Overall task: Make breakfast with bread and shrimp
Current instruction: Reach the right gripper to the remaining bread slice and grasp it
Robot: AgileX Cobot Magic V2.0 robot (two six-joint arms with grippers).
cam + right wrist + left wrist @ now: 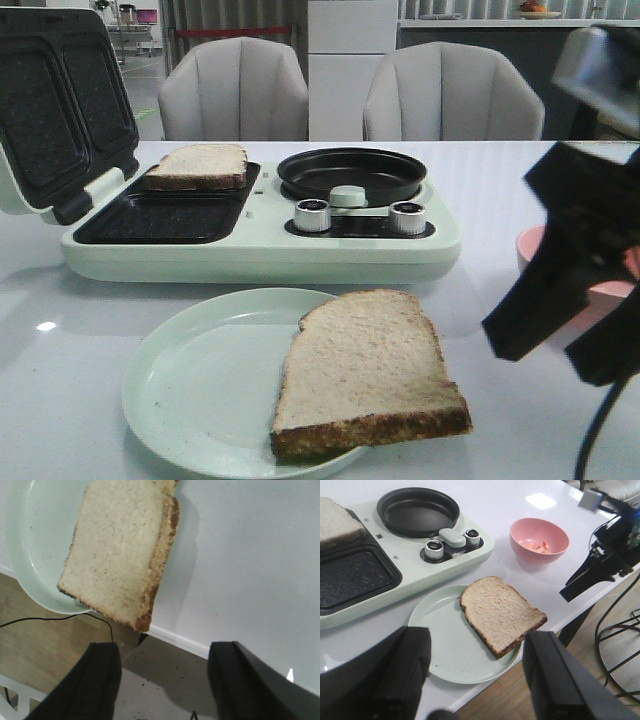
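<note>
We take the pale green plate as our landmark; it sits on the white table at the near edge.

Bread: one slice lies on the plate's right half, its crust corner hanging out past the rim toward the table edge. From the right wrist camera that slice overhangs the plate rim. The second slice lies beyond the plate, in the far tray of the pale green breakfast maker, whose lid stands open at the left. The near tray holds nothing we can see. Right of the trays sits the round black pan, with two silver knobs in front of it.

Shrimp: a few orange-pink pieces lie in a pink bowl, which stands to the right of the plate and beyond it, apart from it on the table.

Right gripper: we see it to the right of the plate, near the bowl, above the table, fingers spread and holding nothing. Its wrist view shows both fingers apart, below the overhanging slice.

Left gripper: wrist view only; fingers spread wide above the plate's near side, nothing between them.
</note>
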